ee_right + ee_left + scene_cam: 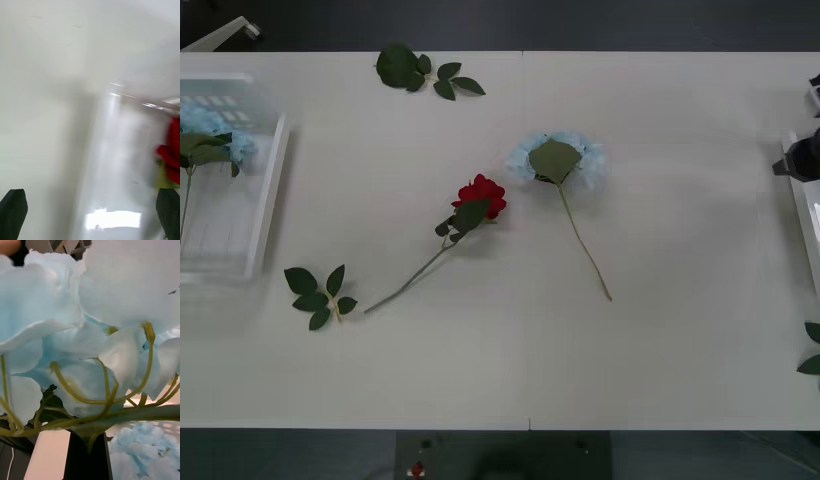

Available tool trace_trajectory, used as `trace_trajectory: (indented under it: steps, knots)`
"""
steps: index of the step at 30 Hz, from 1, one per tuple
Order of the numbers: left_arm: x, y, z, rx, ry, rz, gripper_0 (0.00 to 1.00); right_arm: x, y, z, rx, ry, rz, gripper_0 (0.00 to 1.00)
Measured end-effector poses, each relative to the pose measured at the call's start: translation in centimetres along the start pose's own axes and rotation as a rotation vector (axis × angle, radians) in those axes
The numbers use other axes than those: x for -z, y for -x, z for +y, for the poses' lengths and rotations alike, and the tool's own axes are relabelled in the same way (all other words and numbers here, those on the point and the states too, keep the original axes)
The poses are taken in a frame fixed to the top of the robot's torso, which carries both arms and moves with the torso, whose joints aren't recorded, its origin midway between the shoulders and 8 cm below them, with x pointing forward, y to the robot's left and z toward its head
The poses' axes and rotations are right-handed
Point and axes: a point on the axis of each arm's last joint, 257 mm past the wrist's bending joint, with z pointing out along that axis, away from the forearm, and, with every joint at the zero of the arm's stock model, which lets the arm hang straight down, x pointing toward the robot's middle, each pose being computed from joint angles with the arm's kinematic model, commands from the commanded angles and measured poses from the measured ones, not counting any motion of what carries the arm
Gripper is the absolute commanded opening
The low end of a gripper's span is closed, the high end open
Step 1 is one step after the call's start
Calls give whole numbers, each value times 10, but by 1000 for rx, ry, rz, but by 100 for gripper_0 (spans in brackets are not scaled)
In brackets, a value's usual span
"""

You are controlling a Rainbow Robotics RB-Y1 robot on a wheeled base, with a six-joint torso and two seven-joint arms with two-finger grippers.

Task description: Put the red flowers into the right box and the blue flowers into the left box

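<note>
A red flower (480,196) lies at the table's middle, its stem pointing to the front left. Just to its right, a blue flower (556,160) lies face down on the table. In the left wrist view my left gripper (88,452) is shut on the stem of a blue flower (112,315), over the left box (167,425), where another blue cluster (150,450) lies. The front view has the left box (268,190) at the table's left edge with a blue flower (215,140) at it. My right gripper (90,204) is open over the right box (123,157), which holds a red flower (171,153).
Loose green leaf sprigs lie at the back (420,70) and the front left (318,295) of the table. More leaves (812,350) poke in at the right edge. The dark right gripper (802,155) sits at the far right by the right box's rim (808,220).
</note>
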Motion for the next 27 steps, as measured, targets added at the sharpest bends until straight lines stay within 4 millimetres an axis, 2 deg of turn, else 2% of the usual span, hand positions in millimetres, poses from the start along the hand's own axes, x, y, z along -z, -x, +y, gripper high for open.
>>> trace_trajectory:
  steps: [3,7,15,19,23,27]
  knots:
    - [-8,-27,10,-11,25,-14,0,17,15,61,53,145,6,100]
    - [-10,-70,16,-36,37,17,0,50,30,124,138,295,-8,100]
    - [-10,-132,9,-77,15,110,0,106,23,210,242,506,15,100]
    - [-9,-161,-2,-106,-6,157,0,128,20,250,176,584,41,100]
    - [-8,-181,-7,-126,-16,190,0,132,20,282,71,627,75,100]
    - [-8,-199,-18,-112,-31,209,0,119,28,313,81,625,52,100]
